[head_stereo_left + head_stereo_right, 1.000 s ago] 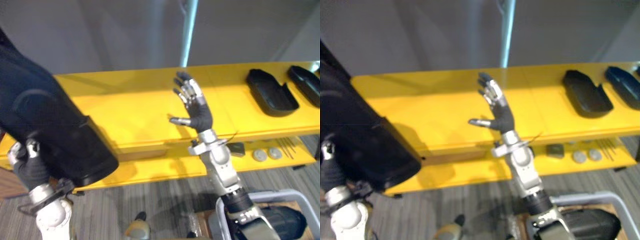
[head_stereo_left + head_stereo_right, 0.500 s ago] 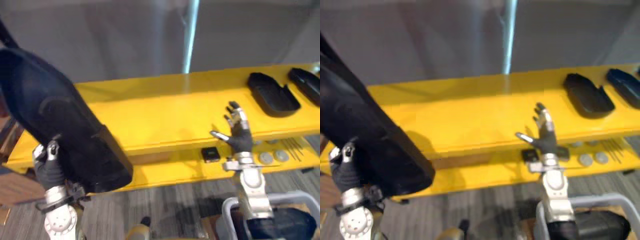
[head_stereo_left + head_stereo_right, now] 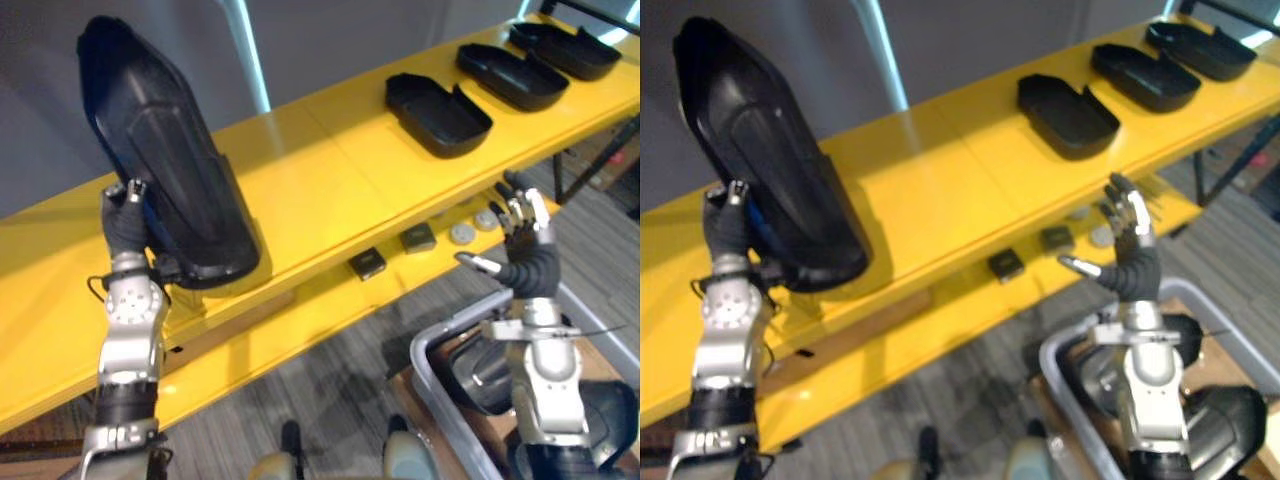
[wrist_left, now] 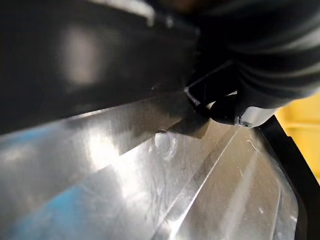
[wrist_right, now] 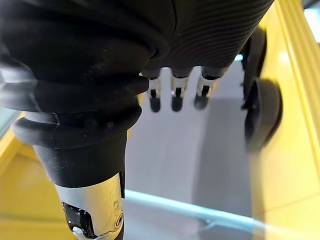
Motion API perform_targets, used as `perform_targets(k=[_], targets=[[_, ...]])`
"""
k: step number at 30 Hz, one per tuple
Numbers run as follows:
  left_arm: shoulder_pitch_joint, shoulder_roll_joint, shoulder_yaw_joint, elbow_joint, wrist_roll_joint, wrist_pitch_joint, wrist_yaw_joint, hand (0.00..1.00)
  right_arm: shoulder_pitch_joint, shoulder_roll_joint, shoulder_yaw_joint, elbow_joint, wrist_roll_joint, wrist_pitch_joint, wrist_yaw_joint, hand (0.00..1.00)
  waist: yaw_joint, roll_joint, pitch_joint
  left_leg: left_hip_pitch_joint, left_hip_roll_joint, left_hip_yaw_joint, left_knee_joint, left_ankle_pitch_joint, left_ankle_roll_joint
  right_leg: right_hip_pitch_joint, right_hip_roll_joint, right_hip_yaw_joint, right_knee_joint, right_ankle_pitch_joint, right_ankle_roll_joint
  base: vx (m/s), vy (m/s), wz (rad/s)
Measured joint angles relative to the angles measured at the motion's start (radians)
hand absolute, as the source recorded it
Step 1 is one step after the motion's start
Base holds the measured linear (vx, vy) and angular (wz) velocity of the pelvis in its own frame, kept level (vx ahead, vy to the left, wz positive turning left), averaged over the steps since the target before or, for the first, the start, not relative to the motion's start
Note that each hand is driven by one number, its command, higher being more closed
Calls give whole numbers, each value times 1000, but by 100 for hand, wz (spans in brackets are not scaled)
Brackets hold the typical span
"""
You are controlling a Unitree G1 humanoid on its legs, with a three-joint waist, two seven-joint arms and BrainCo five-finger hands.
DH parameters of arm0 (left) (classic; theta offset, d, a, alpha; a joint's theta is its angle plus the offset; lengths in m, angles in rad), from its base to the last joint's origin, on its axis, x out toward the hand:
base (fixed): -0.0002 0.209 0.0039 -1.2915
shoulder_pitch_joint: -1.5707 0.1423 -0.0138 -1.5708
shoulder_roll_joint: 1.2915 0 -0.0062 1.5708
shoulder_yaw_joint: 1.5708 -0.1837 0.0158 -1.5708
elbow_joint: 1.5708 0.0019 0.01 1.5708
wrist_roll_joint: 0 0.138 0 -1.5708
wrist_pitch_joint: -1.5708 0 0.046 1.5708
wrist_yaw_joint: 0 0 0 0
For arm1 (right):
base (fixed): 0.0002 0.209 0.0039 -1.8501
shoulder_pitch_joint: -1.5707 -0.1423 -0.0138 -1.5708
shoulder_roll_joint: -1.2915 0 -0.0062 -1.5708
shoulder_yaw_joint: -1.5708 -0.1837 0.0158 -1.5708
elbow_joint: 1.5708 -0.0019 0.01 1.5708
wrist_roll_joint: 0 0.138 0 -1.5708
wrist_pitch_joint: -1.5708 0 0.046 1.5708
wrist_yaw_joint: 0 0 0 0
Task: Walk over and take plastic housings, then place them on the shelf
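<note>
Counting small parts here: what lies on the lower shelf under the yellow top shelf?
On the lower shelf, near its front edge, lie two dark blocks and at least two grey discs. The top shelf covers everything farther back, and the right hand hides part beside the discs.

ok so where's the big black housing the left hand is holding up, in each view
left eye view: the black housing stands upright at upper left, gripped low down by the left hand.
right eye view: upper left again.
left wrist view: its shiny inner face runs across the lower part.
right wrist view: looks past the fingers of the right hand along the yellow shelf.
shared landmark: the yellow shelf.
</note>
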State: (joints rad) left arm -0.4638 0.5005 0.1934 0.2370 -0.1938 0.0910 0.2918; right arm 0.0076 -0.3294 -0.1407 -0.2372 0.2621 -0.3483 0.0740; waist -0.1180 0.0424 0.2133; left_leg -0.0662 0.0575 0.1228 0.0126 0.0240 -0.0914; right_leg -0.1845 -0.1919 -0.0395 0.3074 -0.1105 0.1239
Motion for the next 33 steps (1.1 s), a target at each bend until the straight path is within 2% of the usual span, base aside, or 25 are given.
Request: perform_targets(k=[4, 6, 7, 9, 10, 12, 15, 19, 24, 27, 28, 33], targets=[[-92, 46, -13, 126, -73, 64, 10, 100, 42, 0, 3, -67, 19, 0, 38, 0, -10, 4, 8, 8, 1, 93, 1, 0, 1, -25, -1, 39, 16, -6, 5, 33, 10, -22], [-136, 47, -13, 180, -82, 116, 17, 100, 54, 0, 22, -83, 31, 0, 56, 0, -27, 7, 25, 18, 2, 137, 5, -1, 2, -25, -2, 46, 28, -16, 5, 24, 1, -12], [-144, 47, -13, 190, -81, 135, 20, 100, 56, 0, 29, -83, 37, 0, 59, 0, -32, 9, 29, 19, 3, 140, 7, -2, 2, -26, -2, 47, 30, -17, 4, -5, -9, -10], [-184, 51, -12, 242, -78, 205, 41, 100, 58, -1, 58, -84, 48, 1, 59, 0, -38, 16, 54, 28, 9, 168, 10, -10, 6, -34, 5, 69, 38, -20, 2, -10, -12, -26], [-195, 53, -11, 257, -78, 222, 46, 100, 59, -1, 63, -86, 48, 1, 59, 0, -41, 18, 60, 27, 11, 172, 16, -14, 6, -37, 6, 72, 41, -21, 2, -16, -16, -23], [-219, 81, -10, 304, -82, 279, 50, 100, 69, -2, 84, -106, 48, 3, 58, 0, -59, 23, 71, 6, 15, 190, 34, -25, 7, -63, 7, 90, 55, -24, 4, -18, -20, -17], [-263, 93, 2, 350, -83, 347, 45, 100, 110, -3, 86, -130, 50, 9, 53, 0, -63, 25, 79, -7, 20, 197, 49, -30, 6, -79, 12, 98, 59, -24, 4, 30, -16, -7], [-265, 98, 2, 367, -77, 404, -7, 100, 117, -15, 114, -146, 87, 29, 32, 0, -62, 21, 88, -4, 25, 208, 53, -30, 6, -79, 18, 97, 63, -25, 2, 12, -5, 0], [-265, 98, 2, 369, -72, 419, 5, 100, 120, -16, 140, -149, 98, 49, 15, 0, -64, 22, 133, -5, 23, 212, 69, -35, 9, -81, 16, 102, 79, -29, 2, -20, -4, -1], [-266, 99, 17, 374, -75, 445, 21, 100, 126, -16, 158, -149, 99, 52, 6, 0, -66, 22, 135, -24, 22, 217, 78, -36, 10, -109, 14, 111, 101, -36, 1, -32, -14, -2], [-269, 99, 25, 374, -75, 447, 22, 0, 125, -16, 160, -149, 99, 52, 2, 0, -67, 22, 135, -29, 23, 217, 84, -38, 10, -114, 15, 113, 104, -36, 1, 0, 0, 0], [-288, 102, 29, 380, -94, 449, 64, 0, 128, -19, 173, -149, 115, 52, -13, 0, -69, 23, 143, -41, 28, 223, 101, -42, 9, -130, 17, 122, 116, -36, 1, 0, -9, -3]])
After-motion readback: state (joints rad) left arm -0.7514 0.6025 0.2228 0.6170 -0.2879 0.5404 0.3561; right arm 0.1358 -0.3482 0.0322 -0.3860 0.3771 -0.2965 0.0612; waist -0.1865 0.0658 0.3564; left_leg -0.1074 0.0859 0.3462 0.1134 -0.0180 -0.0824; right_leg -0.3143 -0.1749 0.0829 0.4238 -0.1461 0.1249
